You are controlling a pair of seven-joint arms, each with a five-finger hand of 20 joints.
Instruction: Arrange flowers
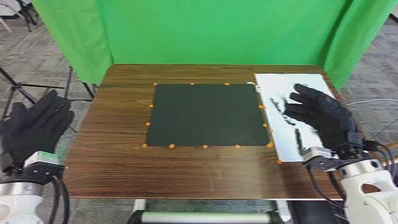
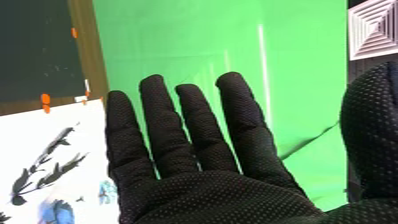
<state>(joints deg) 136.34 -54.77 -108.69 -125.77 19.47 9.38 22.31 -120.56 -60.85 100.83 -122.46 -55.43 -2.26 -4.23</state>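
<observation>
Right robot hand is above the long white sheet on the right side of the brown bench, its fingers straight and a little spread, its thumb held well apart from them, pinching nothing. Beneath and beside it, the sheet bears dark, leafy sprigs, with bluish, petal-like patches near them in the right wrist view (whether these are loose flowers or part of the sheet's own surface, I cannot tell). Left robot hand is just beyond the left edge of the bench, also spread, with its fingers straight and nothing between them. Between the two hands, a dark square mat lies flat on the bench, just beside the sheet, with small orange dots along its edges. Close to the mat's far right corner is a small white piece, and behind the bench hangs a green curtain.
</observation>
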